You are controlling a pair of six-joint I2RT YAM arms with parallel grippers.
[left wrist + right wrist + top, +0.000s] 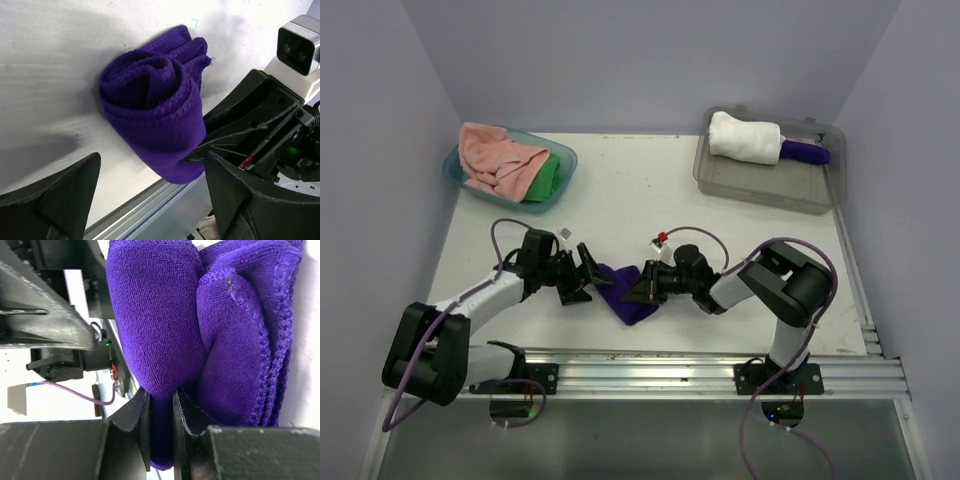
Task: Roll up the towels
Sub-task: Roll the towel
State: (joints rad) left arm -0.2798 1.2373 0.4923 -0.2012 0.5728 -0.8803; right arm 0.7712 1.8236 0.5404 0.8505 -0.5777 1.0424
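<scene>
Right tool (161, 399) pinching purple towel (625, 300) | left tool (588, 275) wide, beside it | tub (566, 162) and tray (765, 190) far back

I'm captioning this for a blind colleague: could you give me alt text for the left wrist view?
A dark purple cloth towel, loosely rolled, lies on a white table, pinched at its lower right by the black right gripper. The left gripper has its two black fingers wide open in the foreground, clear of the towel.

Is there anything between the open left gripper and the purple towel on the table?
Nothing visible. Only bare table lies between the left gripper and the purple towel. The right gripper pinches the towel from the other side.
</scene>
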